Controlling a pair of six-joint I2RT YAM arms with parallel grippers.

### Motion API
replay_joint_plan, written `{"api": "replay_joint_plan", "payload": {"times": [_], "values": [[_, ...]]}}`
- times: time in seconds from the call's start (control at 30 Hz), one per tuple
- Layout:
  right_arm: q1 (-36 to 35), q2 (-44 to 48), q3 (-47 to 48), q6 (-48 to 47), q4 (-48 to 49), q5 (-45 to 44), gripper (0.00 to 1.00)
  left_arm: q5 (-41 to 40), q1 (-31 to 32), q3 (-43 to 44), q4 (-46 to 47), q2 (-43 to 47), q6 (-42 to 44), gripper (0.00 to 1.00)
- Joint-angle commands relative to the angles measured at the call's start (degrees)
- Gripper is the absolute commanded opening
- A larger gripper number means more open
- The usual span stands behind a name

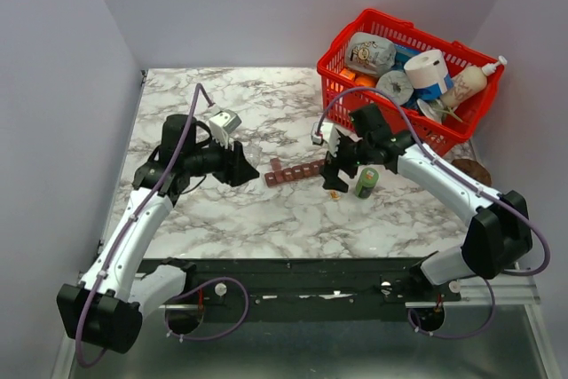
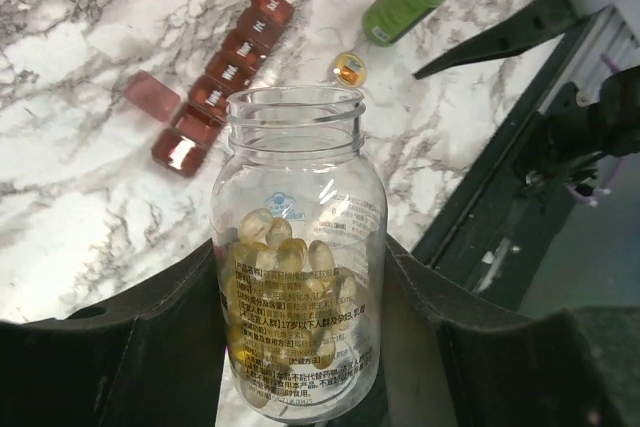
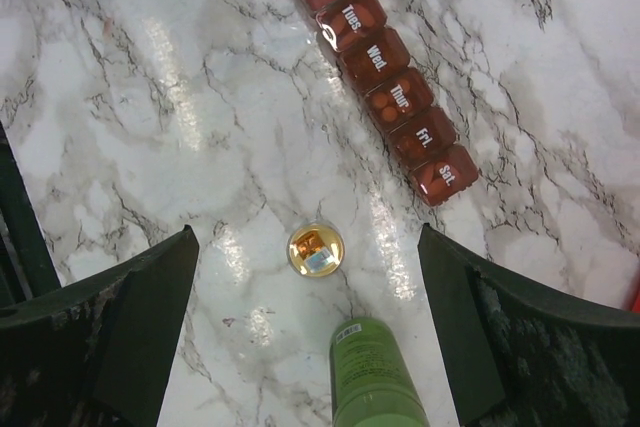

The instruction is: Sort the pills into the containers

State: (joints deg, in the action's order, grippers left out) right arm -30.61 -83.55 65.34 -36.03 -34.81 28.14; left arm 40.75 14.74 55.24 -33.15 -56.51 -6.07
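My left gripper [image 2: 300, 272] is shut on a clear uncapped bottle [image 2: 298, 197] that stands upright between its fingers. Yellow pills [image 2: 285, 257] fill its lower half. The containers are a dark red organiser strip [image 1: 295, 171] lying on the marble between the two grippers. In the left wrist view the strip [image 2: 225, 77] lies beyond the bottle mouth, the second lid from one end flipped open. Day labels show on the strip [image 3: 385, 87] in the right wrist view. My right gripper [image 3: 307, 237] hangs open over a small amber bottle cap [image 3: 315, 249], touching nothing.
A green bottle [image 3: 378, 372] stands upright next to the cap, just right of my right gripper [image 1: 342, 170]. A red mesh basket [image 1: 342, 55] full of household items stands at the back right corner. Walls close in on both sides of the table.
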Motion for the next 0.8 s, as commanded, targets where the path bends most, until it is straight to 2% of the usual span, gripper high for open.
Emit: {"api": "replay_joint_plan", "payload": {"times": [0.0, 0.17, 0.27, 0.57, 0.77], "values": [[0.9, 2.2, 0.0, 0.2, -0.5, 3.3, 1.0, -1.8, 0.5, -6.7, 11.2, -2.1, 9.5, 0.0], [2.8, 3.5, 1.2, -2.1, -3.2, 8.1, 1.0, -3.6, 1.8, -14.8, 24.2, 0.7, 17.5, 0.0], [3.8, 3.9, 2.0, -3.0, -4.7, 10.8, 1.0, -5.4, 2.5, -17.5, 26.9, -0.5, 24.0, 0.0], [7.4, 6.2, 2.9, 0.2, -4.4, 19.7, 1.0, -4.9, 4.6, -19.1, 31.0, -10.1, 37.0, 0.0], [11.0, 8.0, 1.8, 4.6, -1.8, 24.1, 1.0, -6.9, 5.8, -14.7, 26.3, -17.8, 42.0, 0.0]]}}
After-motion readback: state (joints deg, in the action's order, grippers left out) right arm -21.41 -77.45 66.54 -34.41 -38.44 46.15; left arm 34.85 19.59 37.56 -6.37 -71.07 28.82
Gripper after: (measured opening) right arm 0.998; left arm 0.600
